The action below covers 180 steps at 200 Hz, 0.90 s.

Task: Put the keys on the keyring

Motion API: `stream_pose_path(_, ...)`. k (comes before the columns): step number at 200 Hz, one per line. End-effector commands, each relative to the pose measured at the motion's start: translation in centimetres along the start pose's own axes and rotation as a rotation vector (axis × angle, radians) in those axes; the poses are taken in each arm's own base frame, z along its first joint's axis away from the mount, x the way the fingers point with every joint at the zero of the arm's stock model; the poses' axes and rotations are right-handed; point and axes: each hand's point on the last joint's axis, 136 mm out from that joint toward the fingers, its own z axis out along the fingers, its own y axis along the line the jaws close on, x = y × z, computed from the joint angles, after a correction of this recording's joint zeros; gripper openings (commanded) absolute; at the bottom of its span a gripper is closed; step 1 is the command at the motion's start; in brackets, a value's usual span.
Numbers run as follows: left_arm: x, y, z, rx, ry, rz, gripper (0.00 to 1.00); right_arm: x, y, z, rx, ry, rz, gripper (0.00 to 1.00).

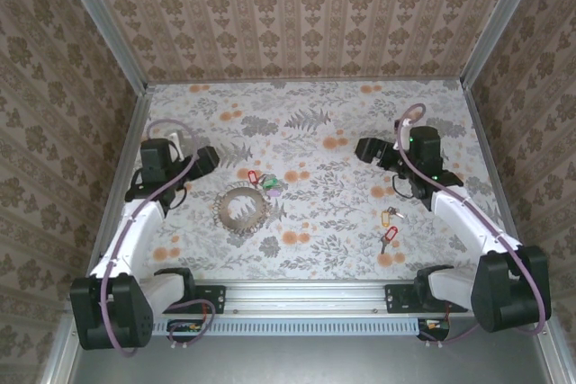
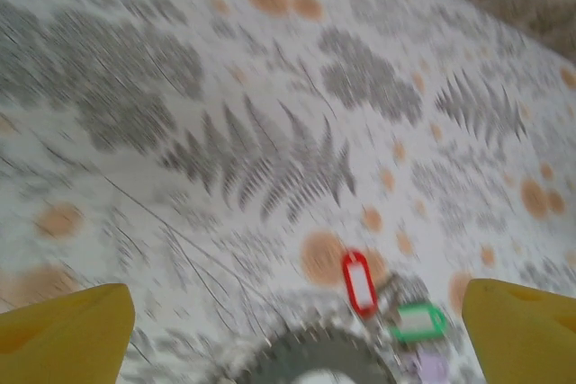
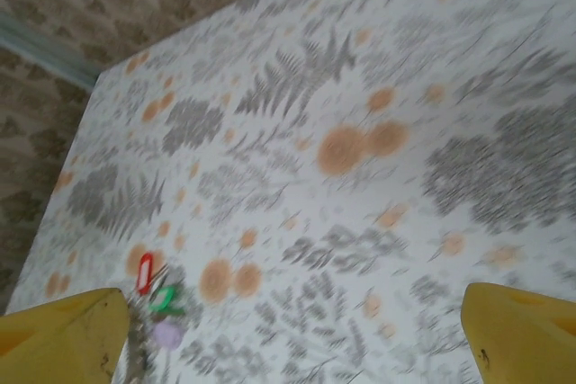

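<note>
The keyring (image 1: 241, 209), a round loop of silvery chain, lies left of the table's centre. At its far right rim sit three keys with a red tag (image 1: 253, 177), a green tag (image 1: 266, 183) and a purple tag (image 1: 273, 192). Two more keys lie apart on the right, one with a yellow tag (image 1: 389, 216) and one with a red tag (image 1: 388, 237). My left gripper (image 1: 209, 159) hovers open behind and left of the ring; its wrist view shows the ring (image 2: 306, 352) and the red tag (image 2: 359, 282) between yellow fingers (image 2: 63, 330). My right gripper (image 1: 364, 148) is open and empty at the far right.
The flowered table top (image 1: 315, 132) is walled by patterned panels at the back and both sides. A metal rail (image 1: 306, 299) with the arm bases runs along the near edge. The right wrist view shows the tagged keys (image 3: 163, 299) far to its lower left.
</note>
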Motion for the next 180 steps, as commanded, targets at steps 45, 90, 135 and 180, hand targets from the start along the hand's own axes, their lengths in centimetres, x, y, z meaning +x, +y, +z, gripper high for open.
stream_pose_path(45,8.9,-5.6,0.3,0.148,0.330,0.037,0.89,3.6,5.3,2.4,-0.078,0.175,-0.033,0.89)
stream_pose_path(90,12.7,-7.3,2.3,0.156,0.462,0.059,0.82,5.7,6.9,3.7,-0.091,0.235,-0.039,0.85)
stream_pose_path(135,15.5,-7.9,4.0,0.144,0.545,0.076,0.78,8.1,7.4,4.4,-0.095,0.303,-0.031,0.80)
stream_pose_path(180,17.3,-8.5,4.9,0.145,0.602,0.076,0.75,10.0,6.9,5.3,-0.090,0.345,0.023,0.77)
